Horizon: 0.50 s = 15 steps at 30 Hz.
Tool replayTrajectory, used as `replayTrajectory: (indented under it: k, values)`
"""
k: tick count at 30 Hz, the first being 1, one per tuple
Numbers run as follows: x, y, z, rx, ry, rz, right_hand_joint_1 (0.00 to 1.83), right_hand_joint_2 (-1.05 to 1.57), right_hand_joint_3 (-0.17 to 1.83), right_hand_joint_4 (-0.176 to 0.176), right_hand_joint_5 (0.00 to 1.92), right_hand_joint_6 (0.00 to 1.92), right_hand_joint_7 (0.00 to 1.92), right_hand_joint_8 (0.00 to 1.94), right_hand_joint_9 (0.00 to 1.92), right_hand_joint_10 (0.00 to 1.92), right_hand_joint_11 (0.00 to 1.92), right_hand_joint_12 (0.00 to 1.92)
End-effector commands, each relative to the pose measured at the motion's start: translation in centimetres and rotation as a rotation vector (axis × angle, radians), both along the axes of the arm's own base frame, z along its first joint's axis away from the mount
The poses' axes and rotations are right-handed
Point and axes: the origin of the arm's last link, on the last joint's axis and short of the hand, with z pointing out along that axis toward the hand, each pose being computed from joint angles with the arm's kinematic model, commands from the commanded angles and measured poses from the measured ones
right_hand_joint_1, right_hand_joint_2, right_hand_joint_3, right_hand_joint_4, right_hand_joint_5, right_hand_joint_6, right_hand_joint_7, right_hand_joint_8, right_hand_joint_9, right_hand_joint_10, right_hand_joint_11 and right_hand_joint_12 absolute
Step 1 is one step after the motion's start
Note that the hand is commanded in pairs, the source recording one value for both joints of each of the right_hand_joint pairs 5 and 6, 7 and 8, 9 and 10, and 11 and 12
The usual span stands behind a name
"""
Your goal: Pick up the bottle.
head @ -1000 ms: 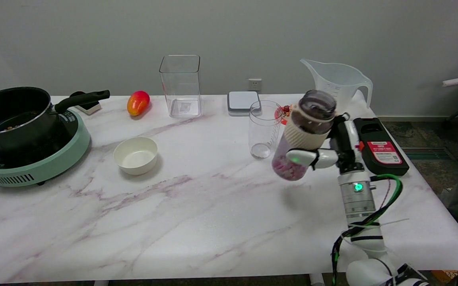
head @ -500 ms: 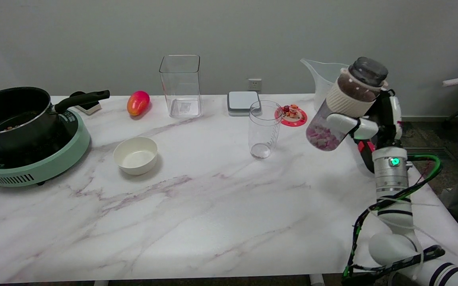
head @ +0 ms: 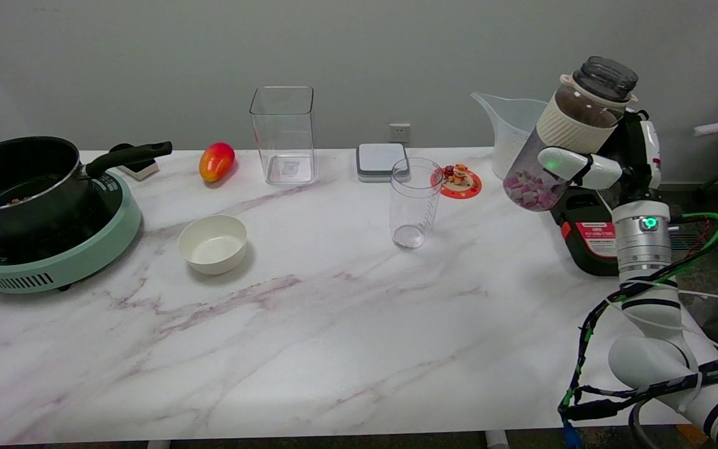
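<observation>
Bottle [head: 568,134] lifted higher, rightward | tilted, clear of table | robot hand [head: 608,165] clamped round it

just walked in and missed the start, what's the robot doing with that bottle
The robot's right hand grips the bottle, fingers wrapped across its clear lower part. The bottle is tilted and off the table, held above the far right corner, in front of the measuring jug. Pink and white pieces sit in its bottom.

The bench [head: 309,349] front lies bare; a clear tumbler [head: 415,202], white bowl [head: 212,244] and black case [head: 589,240] stand in the way farther back.
</observation>
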Motion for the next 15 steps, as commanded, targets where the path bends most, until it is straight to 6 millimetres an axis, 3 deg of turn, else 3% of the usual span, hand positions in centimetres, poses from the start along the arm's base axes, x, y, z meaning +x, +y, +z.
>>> replayTrajectory:
  k: [1, 15]
  values:
    - [-0.4, 0.7, -1.3, 0.053, -0.007, -0.033, 1.19, 1.57, 0.27, 0.0, 1.92, 1.92, 1.89, 1.89, 1.62, 1.62, 1.37, 1.37]
    - [-1.9, 2.0, -4.1, 0.088, -0.02, -0.017, 1.19, 1.57, 0.27, 0.0, 1.92, 1.92, 1.9, 1.9, 1.63, 1.63, 1.38, 1.38]
